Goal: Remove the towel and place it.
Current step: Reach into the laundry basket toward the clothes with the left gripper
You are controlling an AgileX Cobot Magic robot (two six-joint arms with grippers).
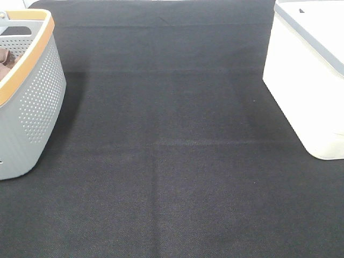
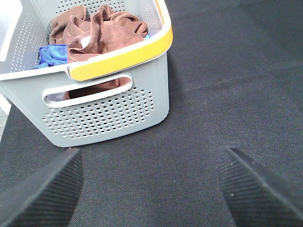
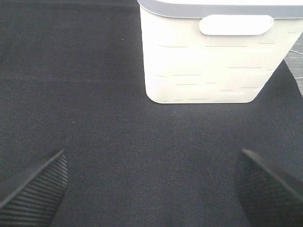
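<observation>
The towel point(image 2: 102, 35) lies crumpled inside the grey basket point(image 2: 111, 118), a blue cloth point(image 2: 52, 53) tucked beside it, and nothing is touching it. The left gripper point(image 2: 151, 187) hangs just outside the basket's handle wall, jaws spread wide and empty. The right gripper point(image 3: 151, 189), also gaping and holding nothing, is well away from the basket, facing a white bin point(image 3: 203, 71).

A grey perforated plastic basket with an orange rim point(image 1: 32, 107) and a white plastic bin point(image 1: 301, 91) stand well apart on a black woven table cover point(image 1: 172, 161).
</observation>
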